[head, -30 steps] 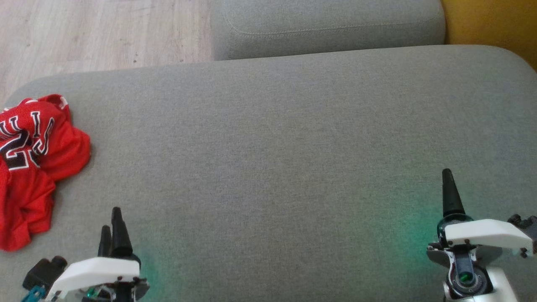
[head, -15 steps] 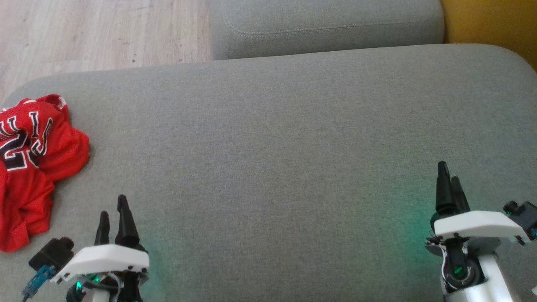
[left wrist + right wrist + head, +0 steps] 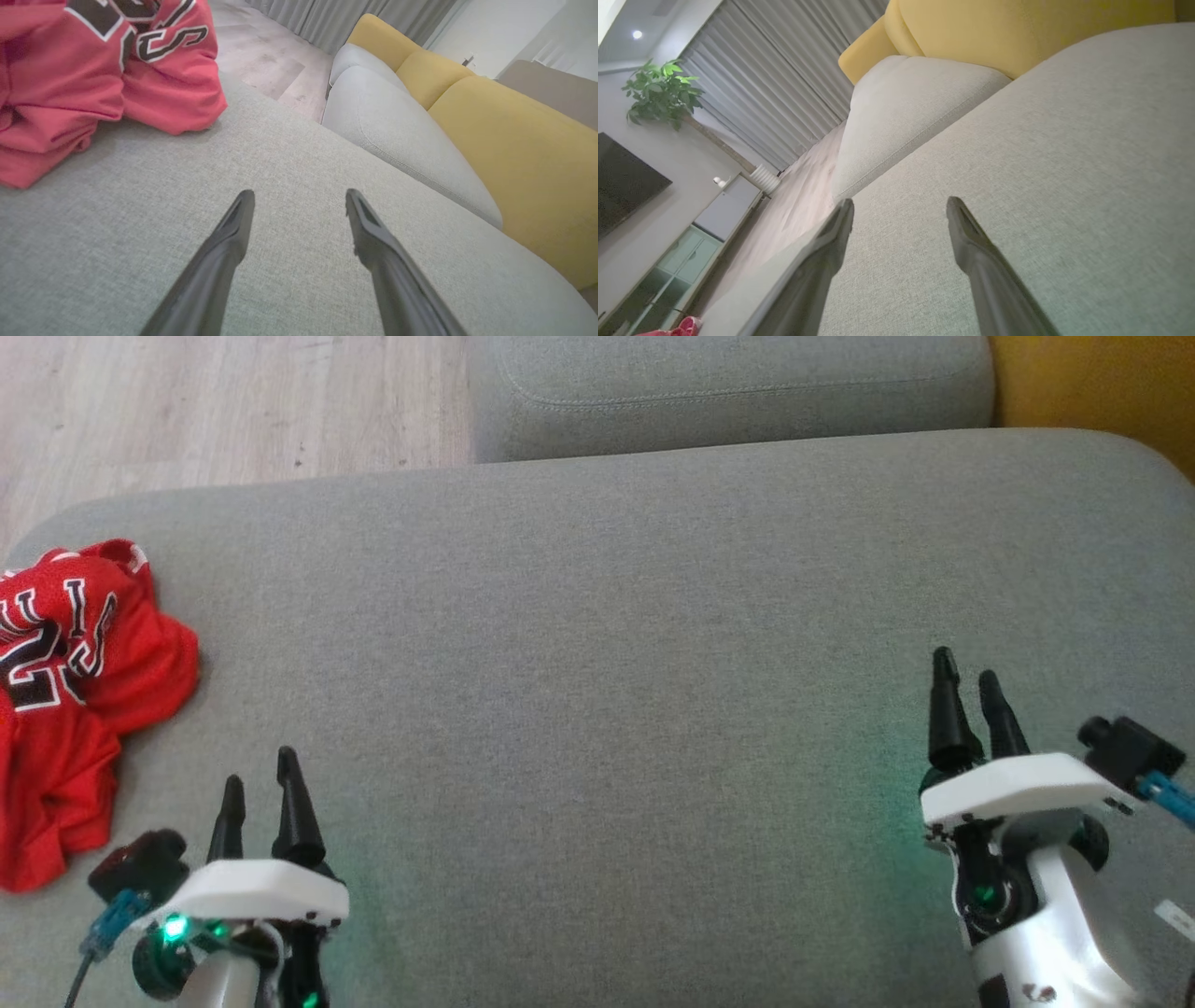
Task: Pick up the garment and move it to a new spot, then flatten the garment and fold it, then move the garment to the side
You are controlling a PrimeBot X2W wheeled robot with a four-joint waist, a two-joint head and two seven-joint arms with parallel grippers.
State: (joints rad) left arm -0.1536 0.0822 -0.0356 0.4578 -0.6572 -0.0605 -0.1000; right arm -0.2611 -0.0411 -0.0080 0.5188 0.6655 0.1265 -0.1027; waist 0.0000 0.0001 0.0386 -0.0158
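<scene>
So vs a second ago: the red jersey (image 3: 65, 709) at the far left hasn't budged. The left gripper (image 3: 259, 768) at lower left has crept up the frame a bit, and the right gripper (image 3: 965, 665) at lower right has climbed further. The jersey's crumpled at the left edge of the grey sofa cushion (image 3: 607, 616), just up-left of the left gripper, near but not touching, and well apart from the right one. Both grippers have their fingers spread wide over bare cushion, holding nothing.
</scene>
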